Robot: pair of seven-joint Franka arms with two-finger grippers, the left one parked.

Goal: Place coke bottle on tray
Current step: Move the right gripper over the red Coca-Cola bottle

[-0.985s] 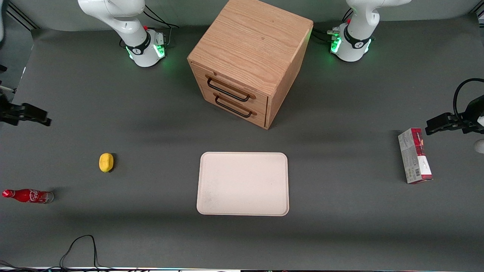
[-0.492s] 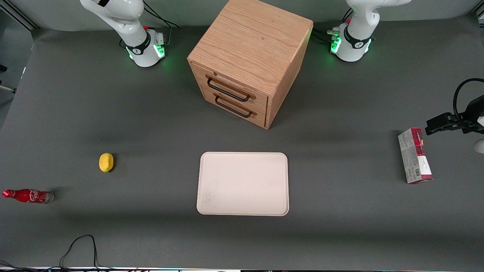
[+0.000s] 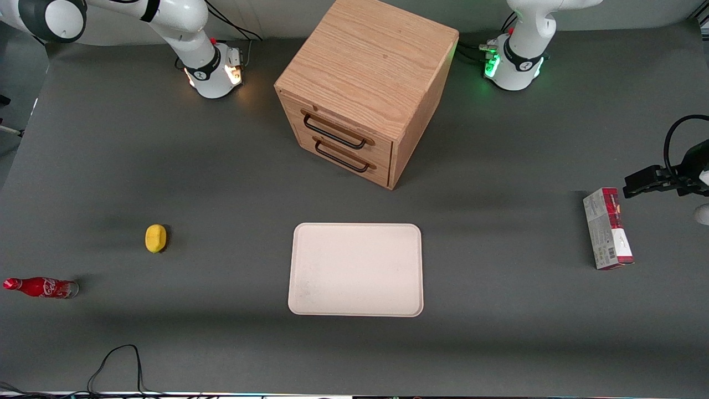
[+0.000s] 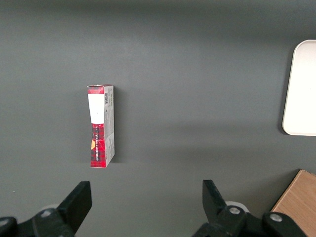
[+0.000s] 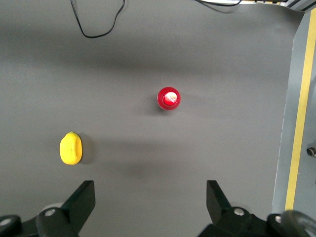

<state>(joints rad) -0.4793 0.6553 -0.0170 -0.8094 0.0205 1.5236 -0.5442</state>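
Note:
The coke bottle (image 3: 41, 287), slim and red with a red cap, stands on the dark table mat at the working arm's end, nearer the front camera than the lemon. In the right wrist view I look straight down on its red cap (image 5: 169, 98). My gripper (image 5: 150, 200) hangs high above the mat, open wide with nothing between its fingers; bottle and lemon both lie below and clear of it. The front view does not show the gripper. The cream-pink tray (image 3: 354, 270) lies flat and bare mid-table, in front of the cabinet's drawers.
A yellow lemon (image 3: 155, 238) (image 5: 70, 147) lies between bottle and tray. The wooden drawer cabinet (image 3: 365, 88) stands farther back. A red-and-grey carton (image 3: 607, 228) (image 4: 101, 126) lies toward the parked arm's end. A black cable (image 3: 119, 360) loops at the table's front edge.
My gripper, seen at the front view's edge a second ago, has left that view. The arm's upper links have swung in at the top. The base light went from green to orange.

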